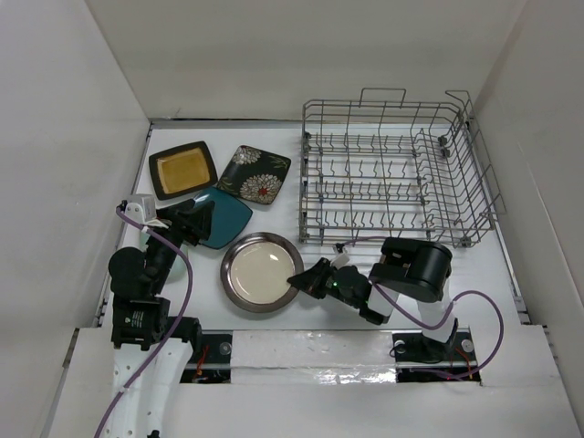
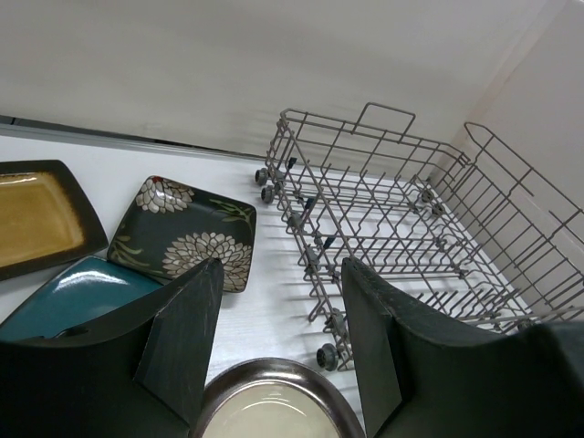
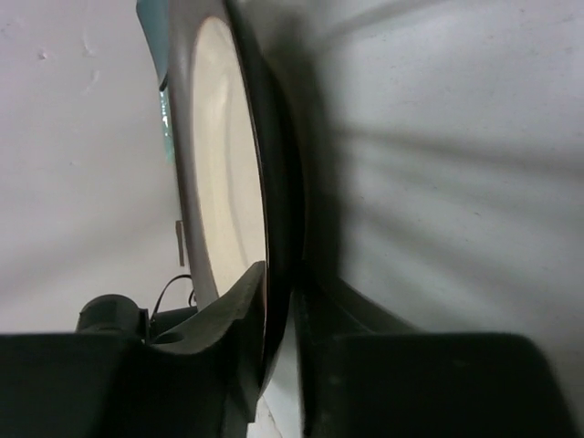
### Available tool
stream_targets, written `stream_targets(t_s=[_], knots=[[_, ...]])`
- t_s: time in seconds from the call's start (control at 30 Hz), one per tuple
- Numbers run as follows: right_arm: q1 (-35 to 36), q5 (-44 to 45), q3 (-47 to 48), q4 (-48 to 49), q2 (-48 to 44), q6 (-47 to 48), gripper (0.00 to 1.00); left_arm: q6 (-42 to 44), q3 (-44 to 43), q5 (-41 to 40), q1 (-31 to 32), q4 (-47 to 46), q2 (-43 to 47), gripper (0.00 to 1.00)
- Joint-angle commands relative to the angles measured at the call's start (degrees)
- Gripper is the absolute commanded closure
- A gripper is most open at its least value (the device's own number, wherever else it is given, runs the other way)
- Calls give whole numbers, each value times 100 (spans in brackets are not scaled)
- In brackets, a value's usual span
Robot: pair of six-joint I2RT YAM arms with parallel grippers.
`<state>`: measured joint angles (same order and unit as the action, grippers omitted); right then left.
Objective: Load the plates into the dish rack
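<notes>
The round metallic plate with a cream centre (image 1: 259, 271) lies on the table in front of the dish rack (image 1: 394, 173). My right gripper (image 1: 304, 277) is shut on the plate's right rim, one finger above and one below (image 3: 285, 301). My left gripper (image 1: 203, 222) is open and empty over the teal plate (image 1: 226, 217). The black flowered plate (image 1: 255, 173) and the black plate with a mustard centre (image 1: 182, 169) lie at the back left. In the left wrist view I see the flowered plate (image 2: 187, 234), the teal plate (image 2: 78, 297), the mustard plate (image 2: 36, 219), the round plate (image 2: 274, 406) and the rack (image 2: 401, 228).
White walls close in the table on the left, back and right. The rack fills the back right and holds no plates. A purple cable (image 1: 484, 315) loops beside the right arm's base.
</notes>
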<state>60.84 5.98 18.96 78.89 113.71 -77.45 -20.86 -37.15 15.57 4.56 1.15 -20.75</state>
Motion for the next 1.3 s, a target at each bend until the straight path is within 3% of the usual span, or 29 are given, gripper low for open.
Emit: stream_targets(t_s=[0.0, 0.27, 0.37, 0.47, 0.6, 0.83, 1.0, 1.13, 1.27], knots=[[-11, 0, -173, 592, 169, -271, 85, 30, -21, 42, 36, -255, 45, 49], [121, -105, -604, 522, -392, -192, 100, 21, -12, 42, 36, -264, 45, 49], [376, -123, -604, 206, -1016, 19, 100, 21, -12, 34, 36, -264, 63, 49], [595, -97, -420, -819, -2066, 466, 100, 38, -21, -10, 36, -255, 80, 49], [920, 245, 237, -3127, -3677, 1327, 100, 47, -30, -133, 36, -212, 115, 49], [983, 1394, 1309, -5944, -6131, 2802, 100, 47, -47, -414, 36, -124, 230, 49], [158, 2091, 2268, -7508, -6949, 3780, 100, 47, -65, -529, 89, -124, 317, 49], [-1045, 2206, 3024, -7784, -7100, 4701, 100, 47, -73, -529, 194, -124, 361, 49], [-2589, 2460, 3754, -7661, -6688, 5450, 100, 38, -56, -520, 317, -124, 423, 49]])
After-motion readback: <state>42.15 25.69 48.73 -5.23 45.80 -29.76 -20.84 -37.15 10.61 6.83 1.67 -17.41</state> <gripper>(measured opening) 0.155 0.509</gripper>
